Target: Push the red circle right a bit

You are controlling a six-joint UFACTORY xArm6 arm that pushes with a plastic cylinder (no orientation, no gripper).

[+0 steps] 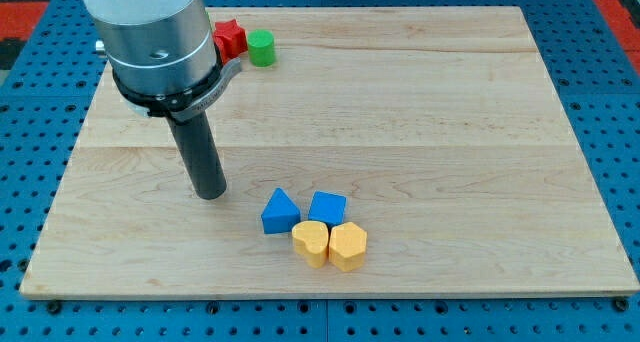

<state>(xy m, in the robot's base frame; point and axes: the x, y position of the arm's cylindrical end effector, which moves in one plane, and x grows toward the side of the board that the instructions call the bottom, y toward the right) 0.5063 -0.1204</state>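
Oddly, no red circle shows, perhaps hidden behind the arm, so my tip [210,194], a bare gripperless rod at nine o'clock of the blue triangle [279,212], risks shoving the red star [231,38] at twelve o'clock instead.

A robotics lab bench: wooden board [420,102] on blue perforated mounting plate [600,62], robot arm [160,42] overhead.
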